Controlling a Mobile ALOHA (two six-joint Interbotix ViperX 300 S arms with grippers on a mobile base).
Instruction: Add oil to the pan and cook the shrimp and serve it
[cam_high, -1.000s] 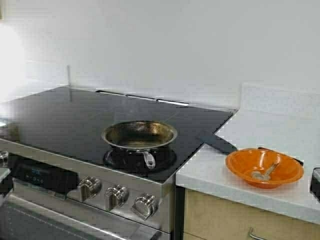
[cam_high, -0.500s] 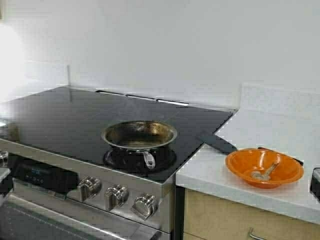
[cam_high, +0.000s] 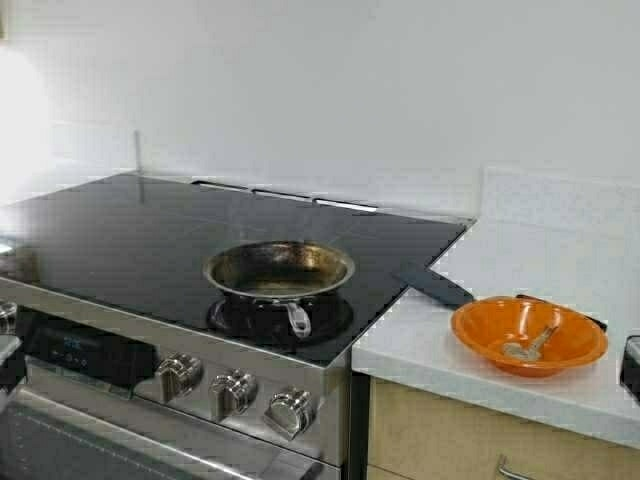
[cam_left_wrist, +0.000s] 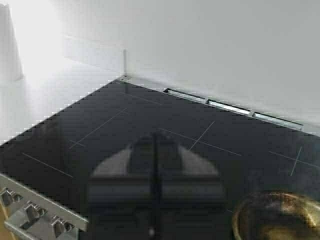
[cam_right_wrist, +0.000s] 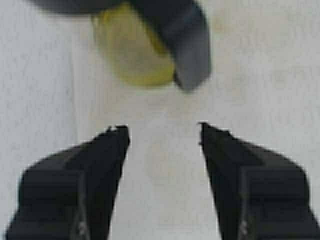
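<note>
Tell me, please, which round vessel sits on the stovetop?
The steel pan, dark inside, on the black cooktop; the orange bowl is on the white counter.

Left gripper: fingers pressed together along a thin centre seam, jaws closed on nothing, pointing level and forward. Right gripper: both dark fingers spread wide apart, jaws parted with nothing between them, pointing downward. Neither arm appears in the high view.
</note>
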